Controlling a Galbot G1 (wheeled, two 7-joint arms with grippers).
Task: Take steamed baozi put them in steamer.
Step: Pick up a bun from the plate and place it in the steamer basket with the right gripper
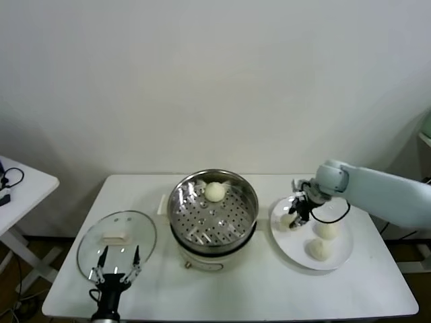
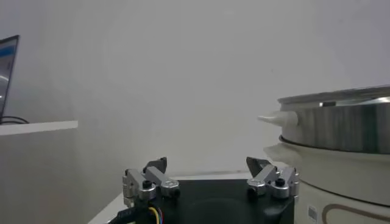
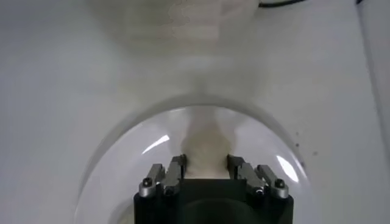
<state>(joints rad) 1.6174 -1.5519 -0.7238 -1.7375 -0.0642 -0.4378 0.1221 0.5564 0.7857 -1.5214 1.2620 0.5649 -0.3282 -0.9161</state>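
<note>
Head view: no legible writing, steamer (image 1: 213,214).

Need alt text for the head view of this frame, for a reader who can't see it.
The right gripper closes around a bun on the white plate, where two more buns sit. One bun already lies in the steel steamer at the table's centre. The open left gripper idles beside the glass lid.

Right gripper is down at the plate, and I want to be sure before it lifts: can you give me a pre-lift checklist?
1. Right gripper straddles a baozi on the plate: ok.
2. Fingers closed on it: ok.
3. Steamer uncovered, glass lid set aside on the table: ok.
4. Free tray space beside the bun inside: ok.
5. Two other plate buns clear of the gripper: ok.
6. Left gripper parked open over the lid: ok.
</note>
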